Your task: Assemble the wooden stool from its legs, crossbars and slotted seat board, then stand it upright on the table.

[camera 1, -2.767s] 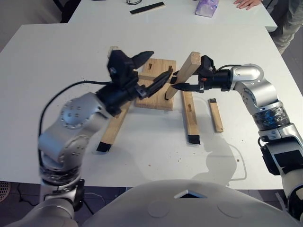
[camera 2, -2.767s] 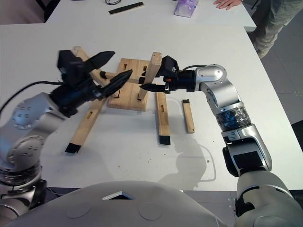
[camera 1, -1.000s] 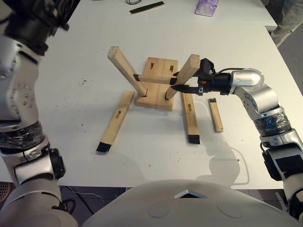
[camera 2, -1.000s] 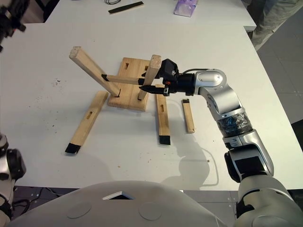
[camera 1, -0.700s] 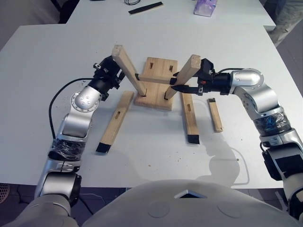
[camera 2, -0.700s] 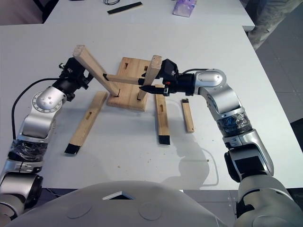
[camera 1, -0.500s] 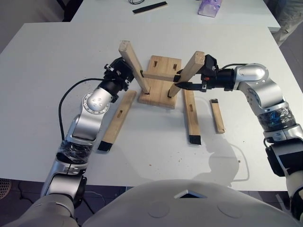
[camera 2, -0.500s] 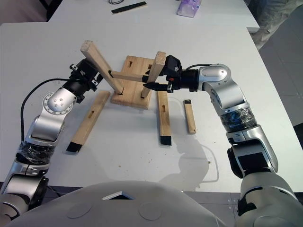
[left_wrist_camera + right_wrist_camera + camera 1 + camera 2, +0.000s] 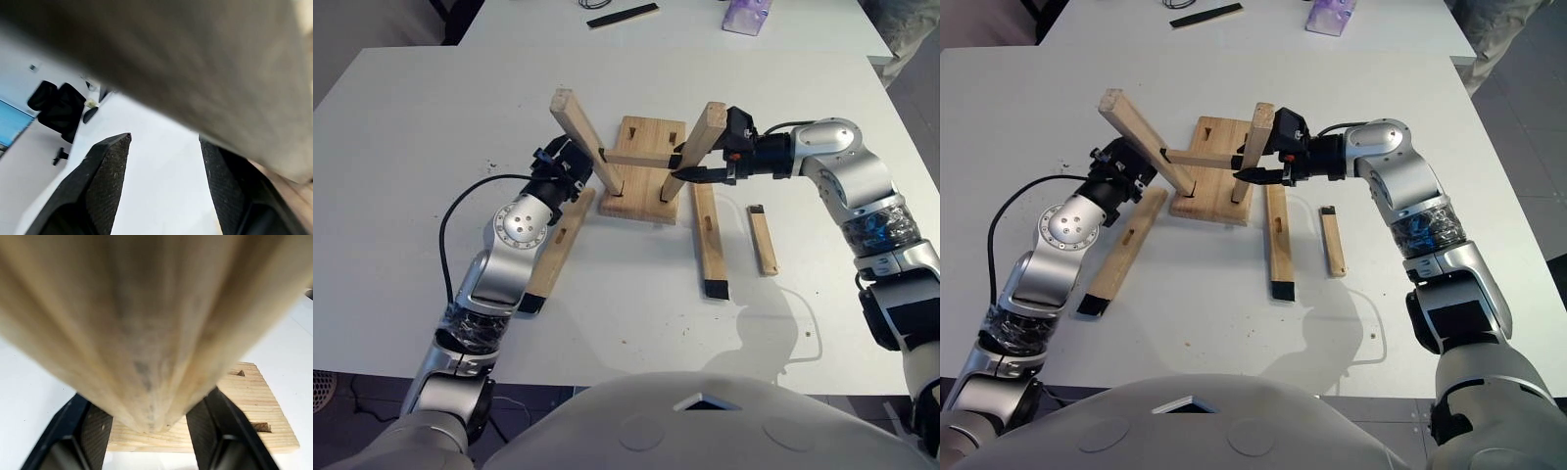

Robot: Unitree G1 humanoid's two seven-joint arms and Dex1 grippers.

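Stool seat board (image 9: 641, 199) sat mid tabletop (image 9: 431, 117). My right hand (image 9: 683, 174) clamped the right leg (image 9: 705, 132); my left hand (image 9: 573, 171) was spread apart beside the tilted left leg (image 9: 579, 127). I judged it best to grip low, straighten, then press home.

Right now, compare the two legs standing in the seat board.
The left leg tilts far toward the robot's left; the right leg stands steeper. The right claw clamps the right leg; the left claw sits open beside the left leg. Both rise from the seat board, joined by a crossbar.
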